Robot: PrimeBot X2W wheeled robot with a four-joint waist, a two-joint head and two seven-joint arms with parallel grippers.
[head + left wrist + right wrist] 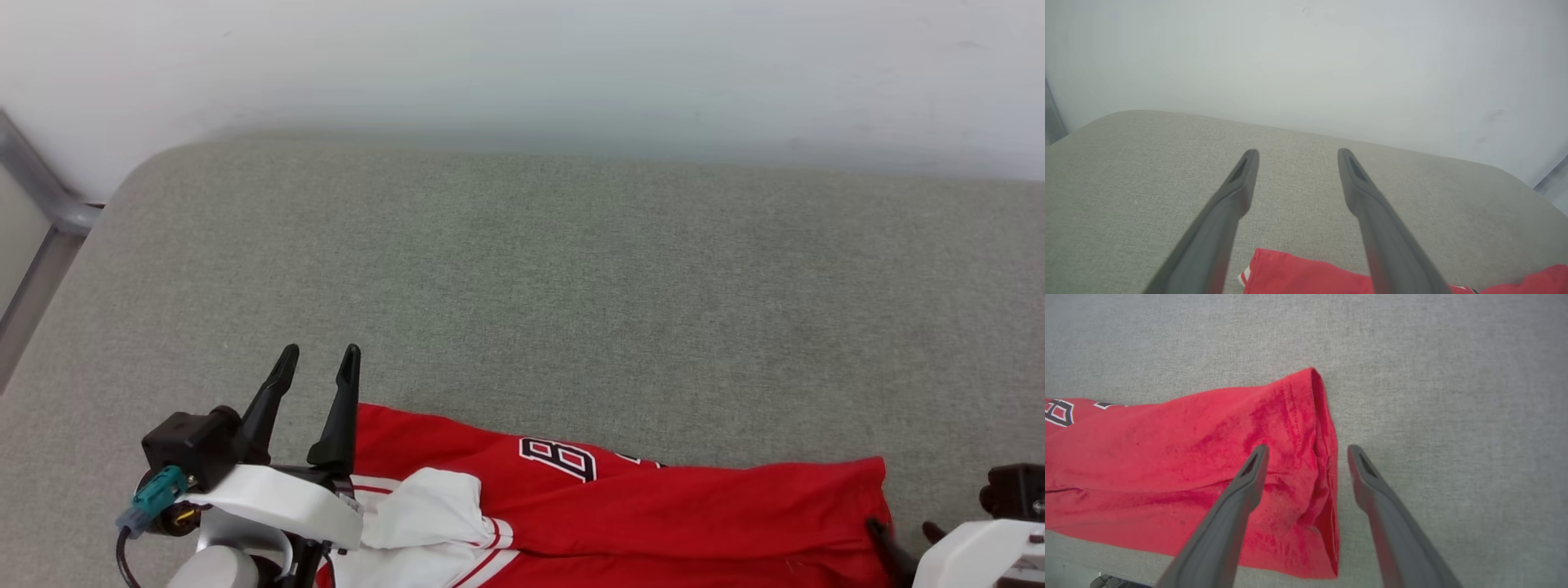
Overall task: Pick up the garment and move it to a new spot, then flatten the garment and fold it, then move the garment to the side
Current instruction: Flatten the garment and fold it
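Head view: the garment [653,506] is laid along the bottom edge on the desk [571,286], with the left hand [318,359] open and empty at lower left. Left wrist view: its red corner is seen at bottom centre. Right wrist view: the right hand [1308,453] is spread empty over the hem, and the cloth is judged soft and limp, best pinched at the corners.

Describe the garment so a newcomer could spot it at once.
Start at the wide grey fabric surface below the pale wall. Along its near edge lies the garment, between the left gripper and the right gripper. It is the one red thing there, with a white sleeve panel, striped trim and black white-outlined lettering.
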